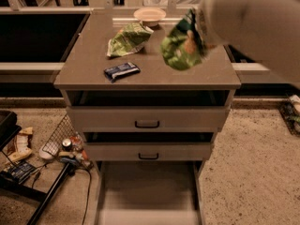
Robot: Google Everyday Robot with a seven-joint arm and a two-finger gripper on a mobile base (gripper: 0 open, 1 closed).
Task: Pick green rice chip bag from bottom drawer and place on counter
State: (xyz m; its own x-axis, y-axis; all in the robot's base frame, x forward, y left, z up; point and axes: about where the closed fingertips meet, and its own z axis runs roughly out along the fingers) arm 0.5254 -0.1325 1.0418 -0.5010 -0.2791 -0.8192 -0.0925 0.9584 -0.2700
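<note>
A big white robot arm (pixel 255 20) comes in from the top right. Its gripper (pixel 200 32) is pinched shut on the right edge of one bright green shiny rice chip bag (pixel 180 46). The bag is crumpled and held up over the right side of the smooth grey-brown counter (pixel 84 64).

Three other things lie on the counter: one paler green-and-white snack bag (pixel 129 39), one small dark blue wrapper bar (pixel 122 71) just in front of it, and one round pale bowl (pixel 149 15) at the back edge.

Under the counter are two grey drawer fronts (pixel 147 118), each with one small black handle. Below them the wide grey bottom drawer (pixel 147 191) is pulled out, showing its flat floor.
</note>
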